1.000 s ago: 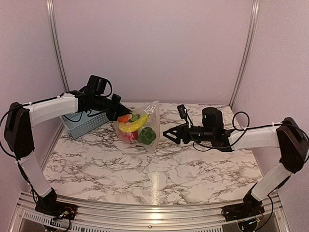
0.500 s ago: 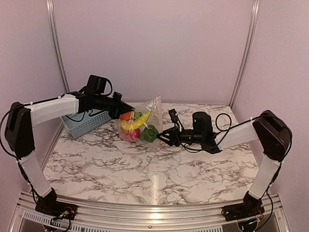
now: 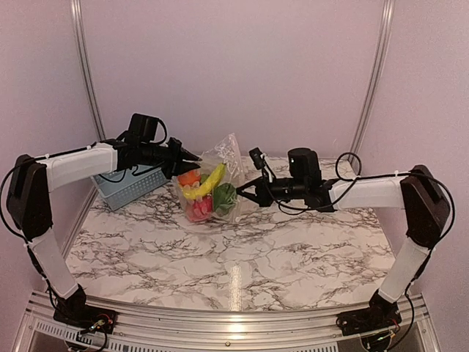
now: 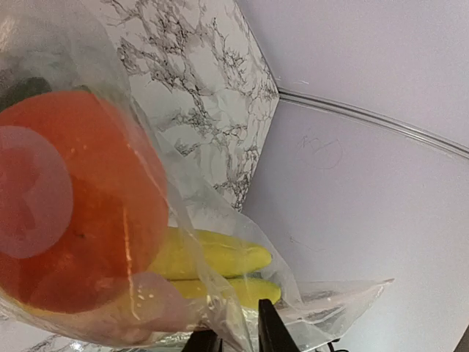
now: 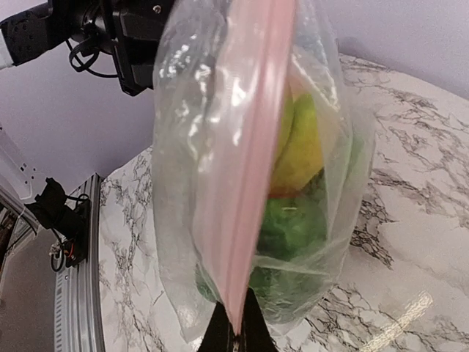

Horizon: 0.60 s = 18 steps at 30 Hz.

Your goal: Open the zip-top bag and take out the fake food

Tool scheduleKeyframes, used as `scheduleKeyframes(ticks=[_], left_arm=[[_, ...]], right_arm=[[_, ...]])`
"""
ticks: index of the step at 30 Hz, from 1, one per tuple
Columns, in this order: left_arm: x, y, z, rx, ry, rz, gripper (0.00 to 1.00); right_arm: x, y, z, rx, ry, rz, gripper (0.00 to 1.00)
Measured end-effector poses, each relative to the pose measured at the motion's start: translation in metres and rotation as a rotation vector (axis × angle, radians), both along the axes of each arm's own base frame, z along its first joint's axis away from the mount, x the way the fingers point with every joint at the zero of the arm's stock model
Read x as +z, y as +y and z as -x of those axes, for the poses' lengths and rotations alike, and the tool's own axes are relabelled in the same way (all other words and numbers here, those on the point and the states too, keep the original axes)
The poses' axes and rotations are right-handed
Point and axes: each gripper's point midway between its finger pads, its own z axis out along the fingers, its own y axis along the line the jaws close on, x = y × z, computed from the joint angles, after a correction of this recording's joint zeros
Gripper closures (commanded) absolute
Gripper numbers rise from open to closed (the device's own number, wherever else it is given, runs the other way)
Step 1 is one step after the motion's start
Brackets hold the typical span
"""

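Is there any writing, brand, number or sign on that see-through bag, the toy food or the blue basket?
None readable. The clear crinkly zip-top bag, the glossy plastic fake food and the blue lattice plastic basket show no print. A faint mark on the wall forms no letters.
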Motion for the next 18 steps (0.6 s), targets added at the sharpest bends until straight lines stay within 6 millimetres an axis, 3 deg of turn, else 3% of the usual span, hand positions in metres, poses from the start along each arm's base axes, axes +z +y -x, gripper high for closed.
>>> scheduleKeyframes(ticks=[2,5,6,9,12,18], left_arm=[[-0.002,0.003,-0.001,-0.013,-0.027,-0.025,0.51],[-0.004,0.007,-0.001,-0.048,-0.090,-0.079,0.12],[-0.002,0.007,-0.001,-0.061,-0.118,-0.093,0.04],[0.004,0.015,0.001,-0.088,-0.211,-0.146,0.01],[0.027,0.027,0.004,-0.096,-0.347,-0.205,0.01],[0.072,0.052,0.006,-0.080,-0.581,-0.290,0.01]], right_arm=[[0.017,0.001,-0.002,0.011,-0.024,0.021,1.00],[0.040,0.003,-0.006,0.021,-0.041,0.064,1.00],[0.046,0.004,-0.008,0.021,-0.047,0.076,1.00],[0.068,0.004,-0.010,0.032,-0.048,0.119,1.00],[0.089,0.007,-0.009,0.060,-0.038,0.143,1.00],[0.105,0.005,0.001,0.118,0.006,0.199,1.00]])
